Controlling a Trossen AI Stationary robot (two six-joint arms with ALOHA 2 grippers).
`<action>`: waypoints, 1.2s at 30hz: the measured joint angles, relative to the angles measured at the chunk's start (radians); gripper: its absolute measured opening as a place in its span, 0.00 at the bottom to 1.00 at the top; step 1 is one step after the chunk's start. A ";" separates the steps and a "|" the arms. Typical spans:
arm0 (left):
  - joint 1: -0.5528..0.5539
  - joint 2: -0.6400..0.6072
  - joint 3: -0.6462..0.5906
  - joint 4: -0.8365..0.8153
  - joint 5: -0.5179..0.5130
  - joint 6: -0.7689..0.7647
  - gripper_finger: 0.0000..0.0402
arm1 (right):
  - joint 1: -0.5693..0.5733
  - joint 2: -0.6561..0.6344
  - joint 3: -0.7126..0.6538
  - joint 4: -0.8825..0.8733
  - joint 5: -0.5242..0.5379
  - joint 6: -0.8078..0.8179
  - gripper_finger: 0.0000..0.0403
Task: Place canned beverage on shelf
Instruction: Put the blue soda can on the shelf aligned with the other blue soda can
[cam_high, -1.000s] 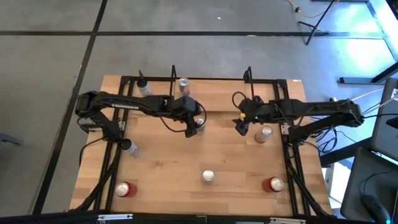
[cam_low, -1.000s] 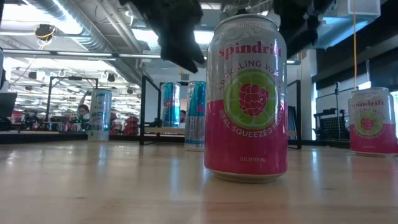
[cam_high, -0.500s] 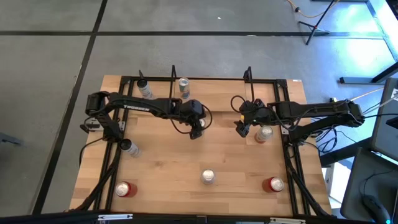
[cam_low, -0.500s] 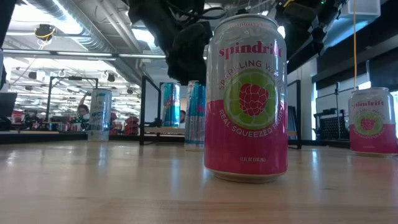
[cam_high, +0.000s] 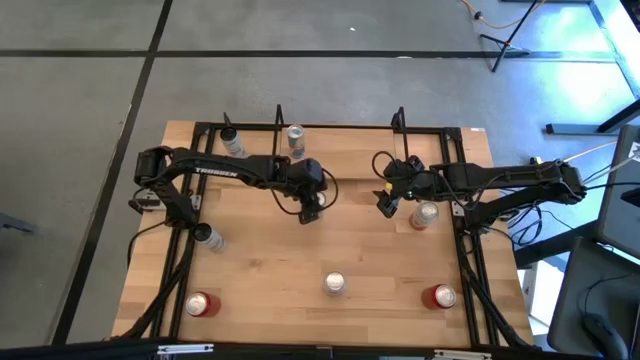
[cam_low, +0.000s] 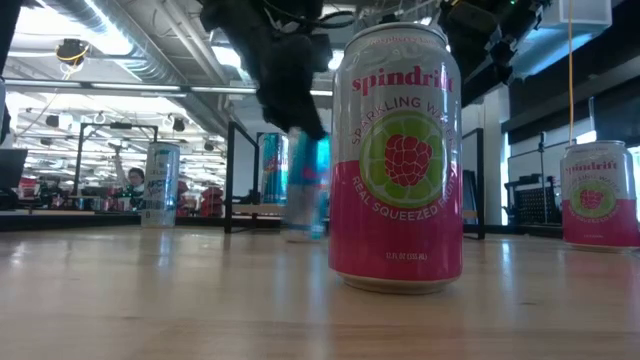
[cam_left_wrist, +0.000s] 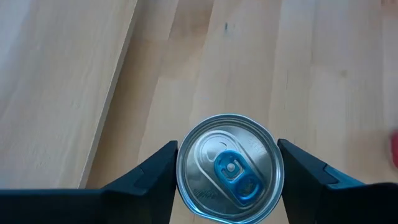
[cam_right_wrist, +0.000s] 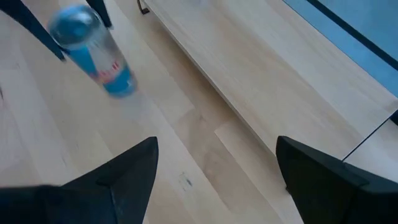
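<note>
Reaching over mid-table, left tool (cam_left_wrist: 227, 171) grips blue can (cam_left_wrist: 229, 168) top-down.

The setting was an open-plan robotics lab: exposed ceiling ducts (cam_low: 120, 45) and strip lights ran across the upper left of the low view, a person (cam_low: 130, 180) sat at distant workstations, and grey concrete floor (cam_high: 300, 30) surrounded the wooden table (cam_high: 270, 270).

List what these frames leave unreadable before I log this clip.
- Blue can in the left gripper: label motion-blurred in the low view; the left wrist view shows only its top.
- Whether its base touches the table: smeared in the low view.
- Shelf in the low view: mostly behind the raspberry Spindrift can.
</note>
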 joint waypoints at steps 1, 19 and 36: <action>0.000 -0.014 0.013 -0.028 -0.003 0.009 0.49 | 0.000 0.000 0.000 0.000 0.000 0.000 0.78; 0.290 -0.160 0.164 -0.313 0.075 0.417 0.49 | -0.001 0.000 0.000 0.070 0.002 -0.016 0.78; 0.448 -0.161 0.017 -0.198 0.256 0.538 0.49 | -0.001 0.001 0.000 0.128 0.002 -0.006 0.78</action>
